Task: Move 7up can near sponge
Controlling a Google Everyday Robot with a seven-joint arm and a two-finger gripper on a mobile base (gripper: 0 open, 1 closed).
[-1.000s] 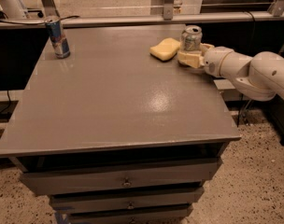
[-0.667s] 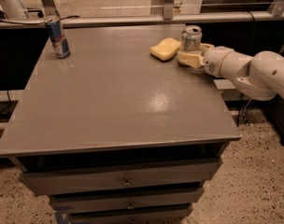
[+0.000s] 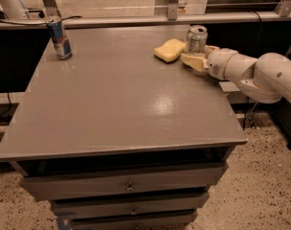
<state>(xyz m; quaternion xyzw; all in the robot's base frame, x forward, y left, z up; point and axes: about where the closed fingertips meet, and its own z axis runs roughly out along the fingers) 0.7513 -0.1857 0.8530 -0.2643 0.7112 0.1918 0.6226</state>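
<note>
The 7up can [image 3: 196, 38], silver with green print, stands upright at the far right of the grey table [image 3: 121, 99]. The pale-yellow sponge [image 3: 169, 50] lies flat just left of it, a small gap apart. My gripper [image 3: 199, 55] comes in low from the right on a white arm [image 3: 260, 73] and sits right at the can's base, on its near right side. I cannot see whether it touches the can.
A slim blue-and-silver can [image 3: 59, 37] stands at the table's far left corner. A rail and metal posts [image 3: 172, 4] run behind the table. Drawers [image 3: 128, 186] sit under the front edge. The table's right edge is close to the can.
</note>
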